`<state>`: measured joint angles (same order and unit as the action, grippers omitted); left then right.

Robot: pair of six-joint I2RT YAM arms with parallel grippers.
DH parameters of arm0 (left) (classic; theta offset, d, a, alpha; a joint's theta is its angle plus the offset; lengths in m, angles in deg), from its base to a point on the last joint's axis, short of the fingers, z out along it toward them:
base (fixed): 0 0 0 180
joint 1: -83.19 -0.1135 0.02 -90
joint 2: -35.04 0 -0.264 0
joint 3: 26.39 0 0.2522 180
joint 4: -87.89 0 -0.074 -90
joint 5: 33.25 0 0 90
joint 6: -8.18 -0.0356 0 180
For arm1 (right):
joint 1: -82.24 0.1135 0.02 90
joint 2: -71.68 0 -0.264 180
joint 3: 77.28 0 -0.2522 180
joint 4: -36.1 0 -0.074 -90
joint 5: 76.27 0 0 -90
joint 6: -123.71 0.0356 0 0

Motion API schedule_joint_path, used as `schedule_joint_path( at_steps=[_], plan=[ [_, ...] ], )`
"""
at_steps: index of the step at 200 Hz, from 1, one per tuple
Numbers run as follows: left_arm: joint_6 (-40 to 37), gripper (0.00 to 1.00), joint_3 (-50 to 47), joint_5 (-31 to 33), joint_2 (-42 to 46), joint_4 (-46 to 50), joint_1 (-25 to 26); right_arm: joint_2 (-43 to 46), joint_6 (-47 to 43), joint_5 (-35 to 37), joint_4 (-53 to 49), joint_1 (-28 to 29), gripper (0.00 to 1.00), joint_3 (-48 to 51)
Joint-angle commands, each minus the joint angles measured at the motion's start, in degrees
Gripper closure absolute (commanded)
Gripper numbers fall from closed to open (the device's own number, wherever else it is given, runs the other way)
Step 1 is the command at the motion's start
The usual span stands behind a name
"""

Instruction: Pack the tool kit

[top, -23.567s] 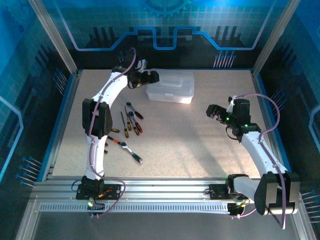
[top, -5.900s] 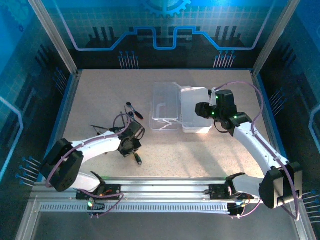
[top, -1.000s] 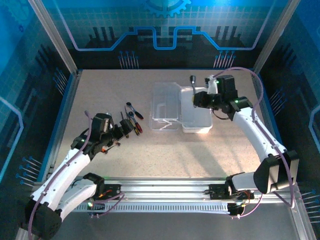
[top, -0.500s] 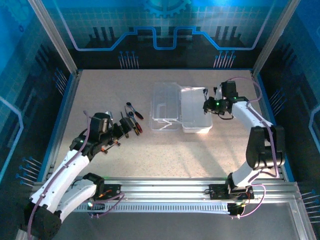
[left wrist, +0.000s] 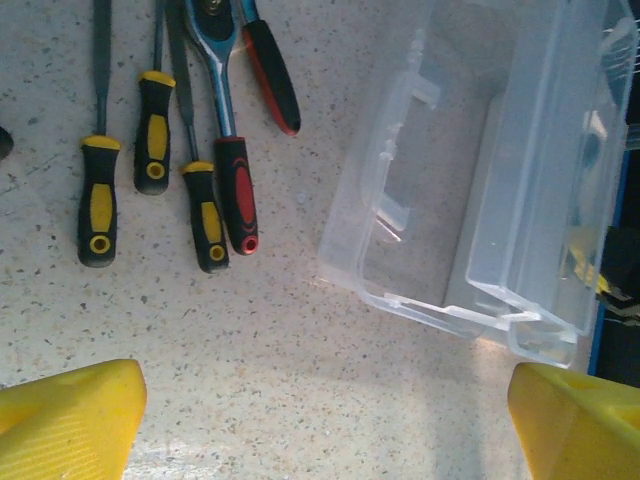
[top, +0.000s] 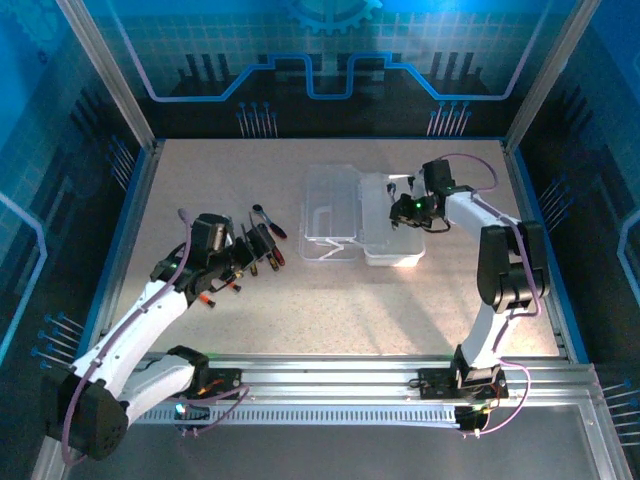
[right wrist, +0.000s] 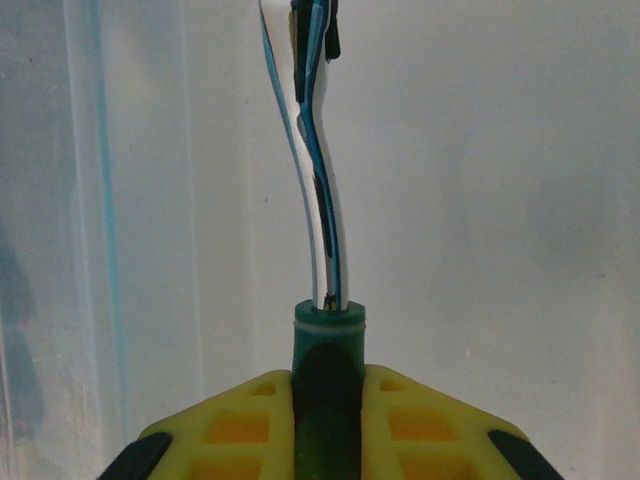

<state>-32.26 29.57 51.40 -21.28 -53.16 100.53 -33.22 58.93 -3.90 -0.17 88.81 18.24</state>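
There's the right tool (right wrist: pixel 325 425) clamped on the silver wrench (right wrist: pixel 322 190), low over the open case (top: pixel 392 245). Release it tilted and it could clip the case wall or skid onto the lid (top: pixel 330 215). And the left tool (left wrist: pixel 320 430) gapes wide, empty, beside the screwdrivers (left wrist: pixel 150 150); bare desk (top: pixel 330 310) lies open toward the bases.

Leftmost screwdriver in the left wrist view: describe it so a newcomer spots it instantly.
Left of the clear case lies a row of tools. The leftmost screwdriver has a yellow-and-black handle and lies farthest from the case, a small gap from its two yellow-handled neighbours.
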Motion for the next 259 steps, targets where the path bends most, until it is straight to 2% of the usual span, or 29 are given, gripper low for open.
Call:
schedule_joint_path(
  at_steps=[1, 101, 132, 149, 167, 183, 199, 217, 259],
  plan=[
    [0.04, 0.06, 2.86, -1.93, 1.29, 0.96, -0.47, -0.93, -0.07, -2.98, 0.57, 0.97, 0.83, -0.4],
    [1.21, 0.08, 3.94, -4.61, 2.0, 2.76, -0.38, -5.6, -0.22, -4.17, -1.62, 2.29, 0.8, -2.43],
    [1.65, 0.07, 3.83, -5.2, 1.73, 3.14, -0.38, -5.46, 0.35, -3.14, -2.86, 2.7, 0.76, -2.85],
    [1.38, 0.06, 4.3, -5.54, 1.65, 3.93, -0.38, -4.38, 0.37, -2.46, -3.54, 2.76, 0.68, -2.59],
    [0.15, 0.05, 5.41, -5.63, 1.23, 5.3, -0.38, -3.53, 0.29, -2.15, -4.24, 2.81, 0.67, -2.66],
    [-0.12, 0.05, 6.12, -5.62, 0.86, 5.84, -0.4, -2.74, 0.56, -3.32, -4.63, 2.82, 0.71, -3.53],
    [-0.02, 0.05, 6.09, -5.68, 0.85, 5.6, -0.43, -1.12, 0.69, -3.72, -5.88, 2.75, 0.72, -4.62],
    [0.31, 0.05, 6.15, -5.13, 1.16, 5.96, -0.38, 1.03, -0.02, -0.72, -9.3, 2.73, 0.74, -5.79],
    [0.54, 0.07, 6.01, -1.13, 2.22, 6.65, -0.47, 5.04, -0.69, 6.79, -16.14, 2.71, 0.89, -7.79]
  ],
)
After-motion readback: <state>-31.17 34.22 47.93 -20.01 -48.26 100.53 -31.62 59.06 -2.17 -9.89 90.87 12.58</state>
